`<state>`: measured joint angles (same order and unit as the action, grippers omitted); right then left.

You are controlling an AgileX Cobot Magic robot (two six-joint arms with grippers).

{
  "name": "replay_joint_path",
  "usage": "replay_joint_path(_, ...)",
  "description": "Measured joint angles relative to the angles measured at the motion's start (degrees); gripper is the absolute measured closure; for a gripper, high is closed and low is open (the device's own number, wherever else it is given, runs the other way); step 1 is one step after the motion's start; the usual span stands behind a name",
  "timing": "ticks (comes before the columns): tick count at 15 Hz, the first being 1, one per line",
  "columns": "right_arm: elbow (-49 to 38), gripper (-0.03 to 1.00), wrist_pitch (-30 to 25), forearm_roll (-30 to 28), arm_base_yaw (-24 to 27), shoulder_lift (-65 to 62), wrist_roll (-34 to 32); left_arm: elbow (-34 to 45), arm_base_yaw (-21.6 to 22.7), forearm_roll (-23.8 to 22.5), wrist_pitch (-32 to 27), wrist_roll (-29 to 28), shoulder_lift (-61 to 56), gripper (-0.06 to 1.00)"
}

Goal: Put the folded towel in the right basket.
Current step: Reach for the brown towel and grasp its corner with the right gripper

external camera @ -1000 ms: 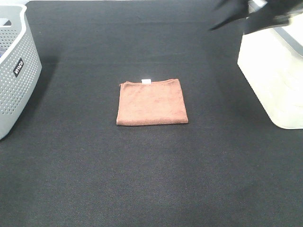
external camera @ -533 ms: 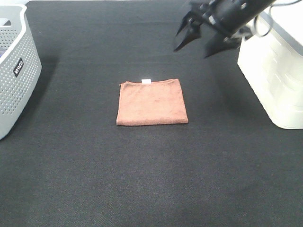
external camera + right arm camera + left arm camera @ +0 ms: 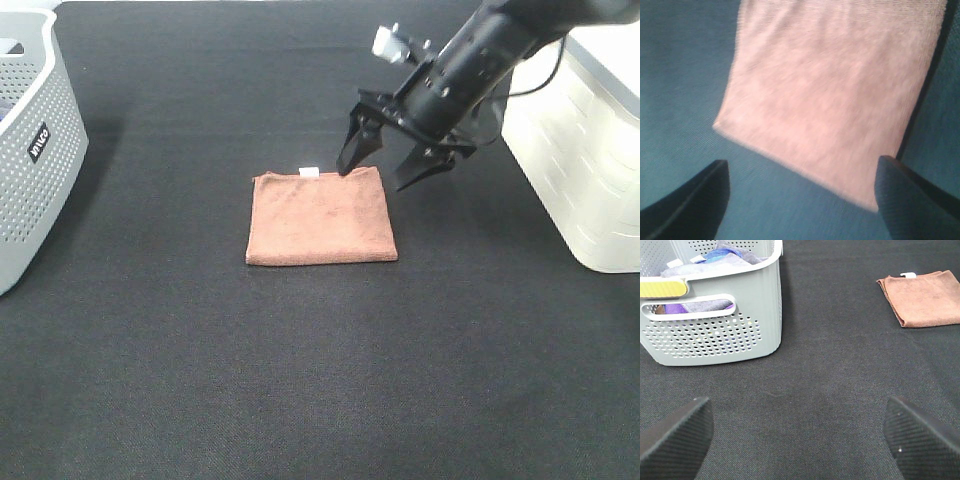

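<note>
Right gripper (image 3: 374, 178) now down at the folded towel (image 3: 320, 218)'s 1 o'clock corner.
Half a second ago it hung higher, toward 1 o'clock of the towel. Now its jaws are spread wide and empty, straddling that corner; whether they touch the cloth cannot be told. The towel lies flat mid-tabletop (image 3: 300, 380), with the right basket (image 3: 590, 170) at its 3 o'clock. The left gripper (image 3: 797, 440) is likewise wide apart, holding nothing.

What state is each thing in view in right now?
brown towel, folded, lying flat, not gripped.
right gripper, open, at the towel's far edge.
left gripper, open, empty.
grey basket, upright, holding cloths.
white basket, upright, inside hidden.
</note>
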<state>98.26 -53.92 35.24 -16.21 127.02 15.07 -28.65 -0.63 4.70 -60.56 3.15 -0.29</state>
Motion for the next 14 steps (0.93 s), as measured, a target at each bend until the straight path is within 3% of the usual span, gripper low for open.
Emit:
replay_joint_path(5, 7.4, 0.22, -1.3, -2.3, 0.0, 9.7, -0.3, 0.0, 0.0, 0.0, 0.0, 0.0, 0.0, 0.07)
replay_joint_path(8, 8.1, 0.22, -1.0, -5.9, 0.0, 10.4, -0.3, 0.0, 0.0, 0.0, 0.0, 0.0, 0.0, 0.07)
replay_joint_path(14, 8.5, 0.22, 0.5, -7.3, 0.0, 10.5, -0.5, 0.0, 0.0, 0.0, 0.0, 0.0, 0.0, 0.07)
